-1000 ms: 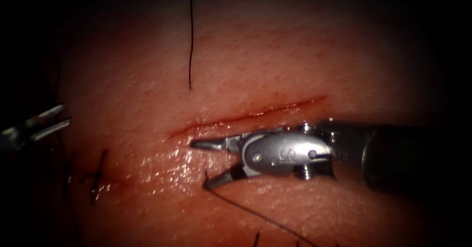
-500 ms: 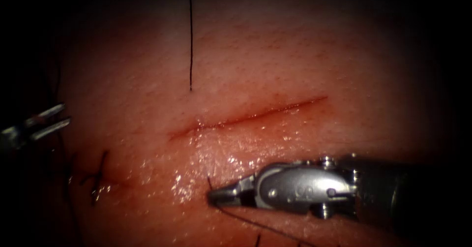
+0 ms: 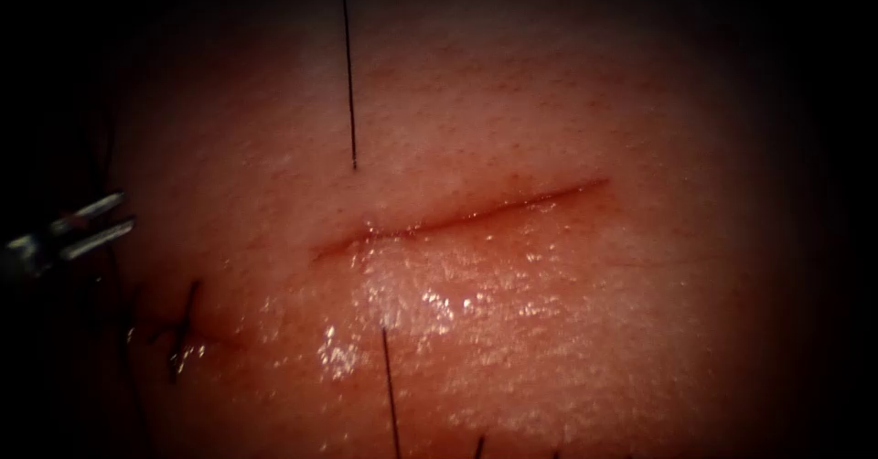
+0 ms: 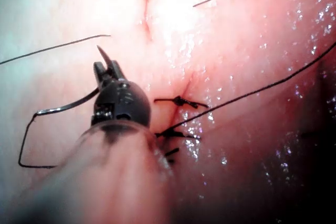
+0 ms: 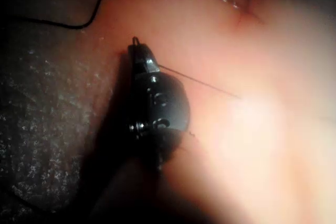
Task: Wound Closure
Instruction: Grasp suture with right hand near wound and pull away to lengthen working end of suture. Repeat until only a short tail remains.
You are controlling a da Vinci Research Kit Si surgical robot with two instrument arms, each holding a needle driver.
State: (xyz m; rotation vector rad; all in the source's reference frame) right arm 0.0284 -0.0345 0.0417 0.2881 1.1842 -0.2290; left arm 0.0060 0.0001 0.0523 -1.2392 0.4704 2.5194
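Right fingers (image 5: 137,51) clamp thread (image 5: 199,82) beside tissue (image 5: 210,35) edge.

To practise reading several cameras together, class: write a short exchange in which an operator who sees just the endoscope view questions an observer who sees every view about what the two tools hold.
Operator: What is the right tool holding?
Observer: Its jaws look shut on the thread, which runs off across the tissue.
Operator: And the left tool?
Observer: It grips the needle, seemingly near its point, with the curve lying clear of the tissue.
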